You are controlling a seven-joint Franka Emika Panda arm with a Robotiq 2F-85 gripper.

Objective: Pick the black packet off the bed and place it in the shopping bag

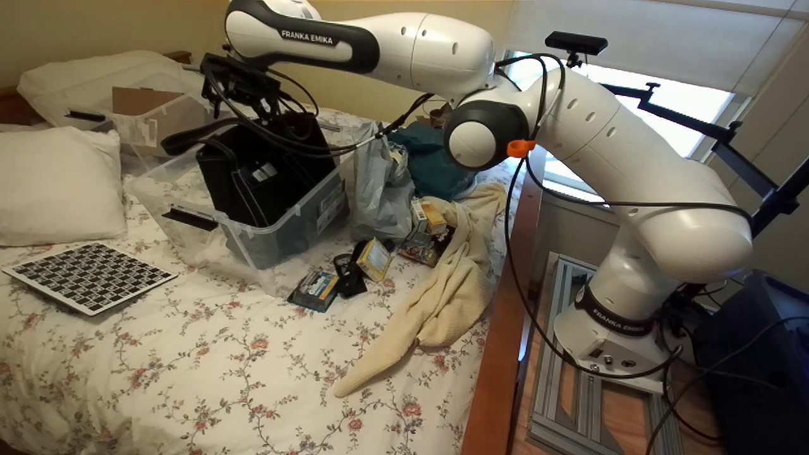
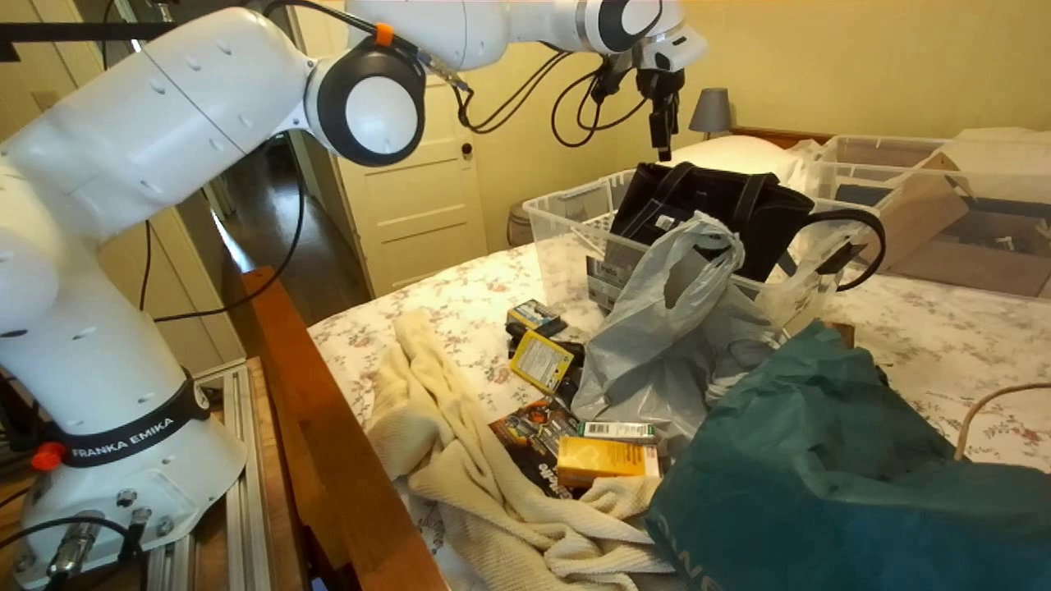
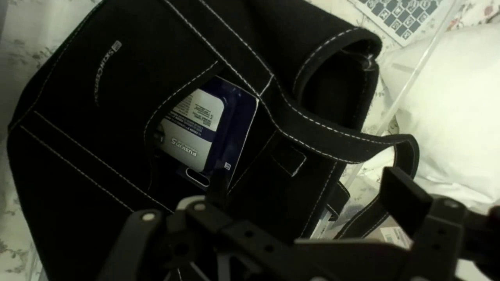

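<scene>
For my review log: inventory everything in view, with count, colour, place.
bed: 1, white floral, under most items
clear bins: 2+, colourless, on bed
shopping bag: 1, black, in one bin
packet: 1, dark blue, in shopping bag
plastic bag: 1, grey, on bed
large bag: 1, teal, on bed
cloth: 1, cream, on bed
small boxes: several, mixed colours, on bed
checkered board: 1, black/white, on bed
pillows: 2+, white, on bed
lamp: 1, grey, beyond bed
door: 1, cream, beyond bed
window blind: 1, white, on wall
arm: 1, mostly white, over bed
gripper: 1, black, open, above shopping bag
</scene>
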